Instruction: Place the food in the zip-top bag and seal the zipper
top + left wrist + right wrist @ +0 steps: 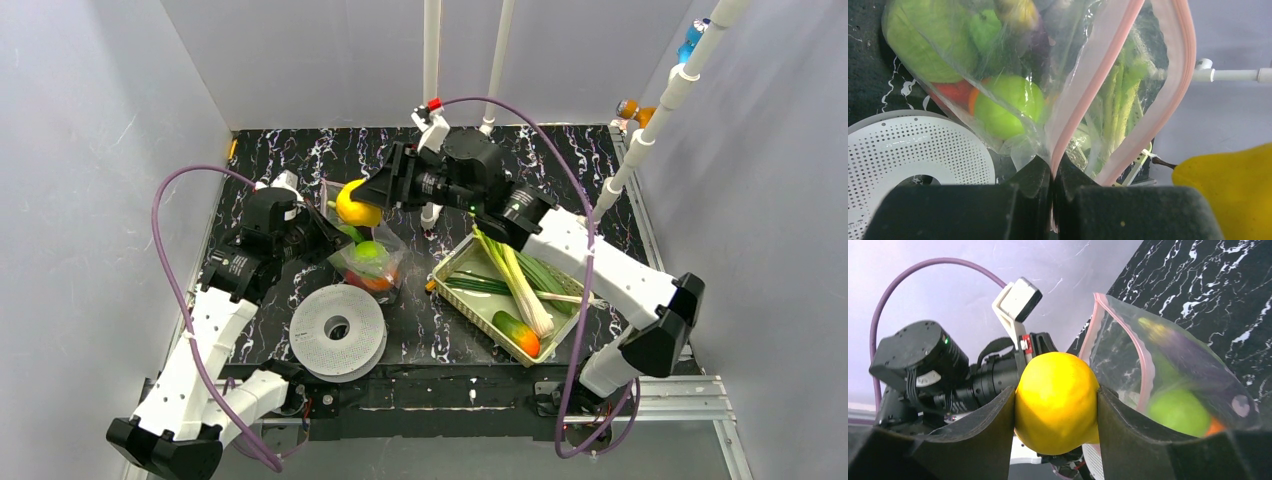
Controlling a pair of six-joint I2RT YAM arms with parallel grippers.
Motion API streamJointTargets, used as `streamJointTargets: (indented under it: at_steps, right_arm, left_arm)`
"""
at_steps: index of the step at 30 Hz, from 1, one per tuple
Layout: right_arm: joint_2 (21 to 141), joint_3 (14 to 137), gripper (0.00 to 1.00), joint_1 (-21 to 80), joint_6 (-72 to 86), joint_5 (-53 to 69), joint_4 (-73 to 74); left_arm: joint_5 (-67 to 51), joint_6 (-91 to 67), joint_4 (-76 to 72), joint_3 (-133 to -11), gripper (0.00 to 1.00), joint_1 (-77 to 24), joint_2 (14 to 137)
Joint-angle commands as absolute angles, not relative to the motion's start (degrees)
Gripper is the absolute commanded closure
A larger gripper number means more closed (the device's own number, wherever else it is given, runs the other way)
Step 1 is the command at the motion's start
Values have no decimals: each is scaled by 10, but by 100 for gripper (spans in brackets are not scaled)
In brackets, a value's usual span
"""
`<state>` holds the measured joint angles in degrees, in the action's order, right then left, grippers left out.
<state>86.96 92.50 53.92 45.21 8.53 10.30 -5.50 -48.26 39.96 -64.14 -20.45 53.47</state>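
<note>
Right gripper (1055, 396) clamps my yellow toy pear (357, 205), 12 o'clock of the clear plastic bag (385, 268); left gripper (1052, 176) pinches its pink zipper strip (1089, 95).

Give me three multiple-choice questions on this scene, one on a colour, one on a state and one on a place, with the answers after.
1. The zipper on the zip-top bag is:
A. blue
B. pinkish
C. black

2. The yellow pear is:
A. gripped between the right fingers
B. sealed inside the bag
C. lying flat on the table

3. The leeks lie:
A. in the bag
B. between the right fingers
C. in the pale green tray

Answers:
1 B, the strip along the bag's mouth shows pink in both wrist views.
2 A, the right wrist view shows a finger pressed against each side of it.
3 C, the top view shows their long stalks across the tray.
</note>
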Motion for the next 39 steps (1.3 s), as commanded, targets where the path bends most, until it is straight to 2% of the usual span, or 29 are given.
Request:
streamJointTargets:
  at_steps: [1,11,20,24,26,29,33,35,39]
  right_arm:
    - [904,998,99,549,491,74,104]
    - [958,1015,97,561,560,89,55]
    - [981,1017,69,554,481,46,108]
    - [1003,1067,61,555,411,23,170]
    - [1008,1075,50,555,386,23,179]
    - [1036,1127,39,555,348,50,227]
    - [1076,1201,12,554,307,100,282]
    - [1085,1224,3,555,294,109,303]
    - [1075,1243,2,555,275,106,329]
  left_arm:
    - [-44,-463,405,-658,100,-206,519]
    - [-47,-458,408,-654,100,-206,519]
    - [-10,-438,446,-666,100,-206,501]
    - [-22,-442,454,-667,100,-206,506]
    - [-34,-450,445,-663,100,-206,505]
    - [-40,-459,436,-663,100,-206,503]
    - [-34,-461,441,-673,100,-206,500]
    - [-34,-464,441,-675,100,-206,498]
    - [-35,-472,439,-675,100,-206,495]
